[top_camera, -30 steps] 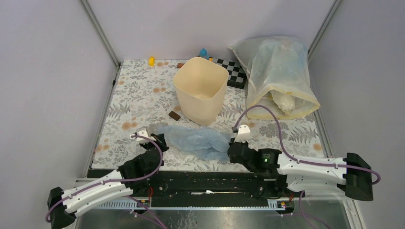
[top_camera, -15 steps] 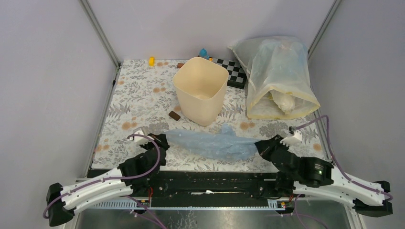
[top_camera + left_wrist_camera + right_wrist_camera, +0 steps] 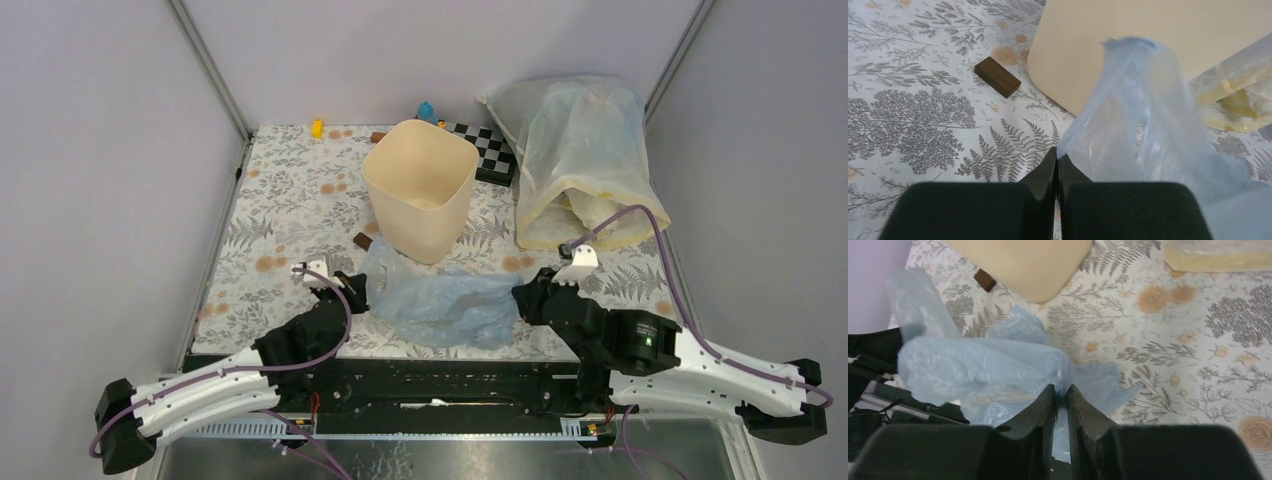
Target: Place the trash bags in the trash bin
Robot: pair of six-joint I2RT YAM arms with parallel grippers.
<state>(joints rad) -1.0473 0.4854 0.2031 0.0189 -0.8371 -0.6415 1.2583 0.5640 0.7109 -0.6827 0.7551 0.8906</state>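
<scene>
- The trash bag (image 3: 440,305) hangs low over the tabletop (image 3: 280,200), just in front of the trash bin (image 3: 400,225) on its near side. It is wholly outside the bin.
- The left hand (image 3: 350,297) has its fingers pressed together, and the bag's left end looks caught at the tips. The right hand (image 3: 522,300) is all but closed, with film bunched between its fingers.
- We judge the bag near weightless, limp, crinkly and slippery. It will sag and billow, and could tear if snagged on the bin's rim. The best hold is on gathered film at the ends.
- Its long axis runs left to right across the bin's front, between the two hands. The left end peaks upward close to the bin's wall. We cannot tell which end is the mouth.
</scene>
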